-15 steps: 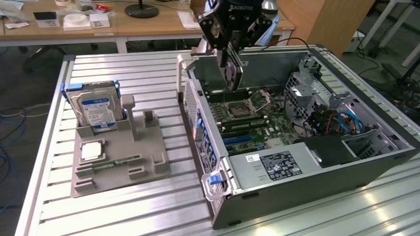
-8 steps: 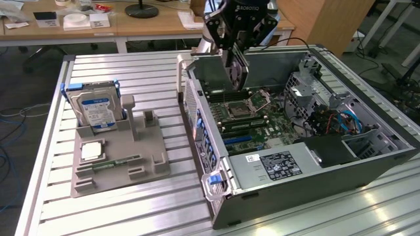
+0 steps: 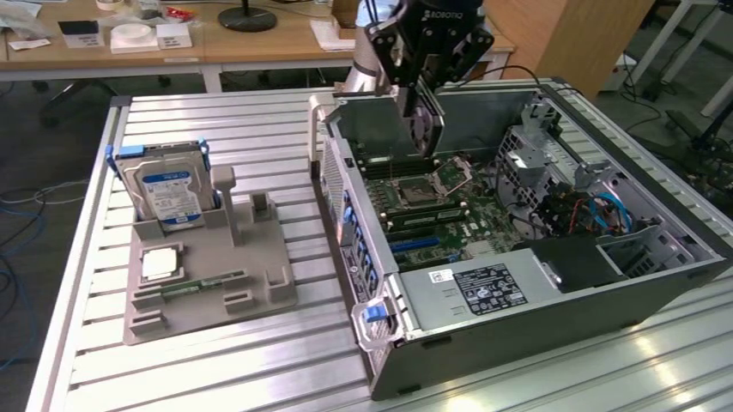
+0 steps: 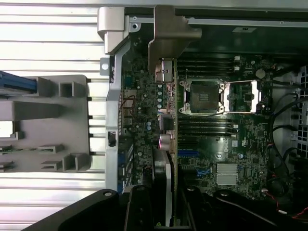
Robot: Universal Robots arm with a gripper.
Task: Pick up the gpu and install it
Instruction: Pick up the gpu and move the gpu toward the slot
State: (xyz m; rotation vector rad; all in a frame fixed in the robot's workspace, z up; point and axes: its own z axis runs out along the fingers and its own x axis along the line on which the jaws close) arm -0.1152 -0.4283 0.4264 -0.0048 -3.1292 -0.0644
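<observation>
The gpu (image 3: 421,124) hangs on edge over the open computer case (image 3: 641,292), above the motherboard (image 3: 447,215) and close to its processor socket (image 3: 430,182). My gripper (image 3: 421,90) is shut on the card's upper edge. In the wrist view the gpu (image 4: 169,144) appears edge-on as a thin strip between my gripper (image 4: 166,214) fingers. Its silver end bracket (image 4: 168,33) is over the case's long side wall. The card runs beside the processor socket (image 4: 202,96), with the blue expansion slots (image 4: 190,154) just to one side of it.
A grey holder tray (image 3: 263,296) stands on the slatted table at the exterior view's left, carrying a hard drive (image 3: 170,189), a processor chip (image 3: 160,262) and a memory stick (image 3: 206,283). Inside the case are a power supply (image 3: 493,287), drive cages and cables (image 3: 590,210).
</observation>
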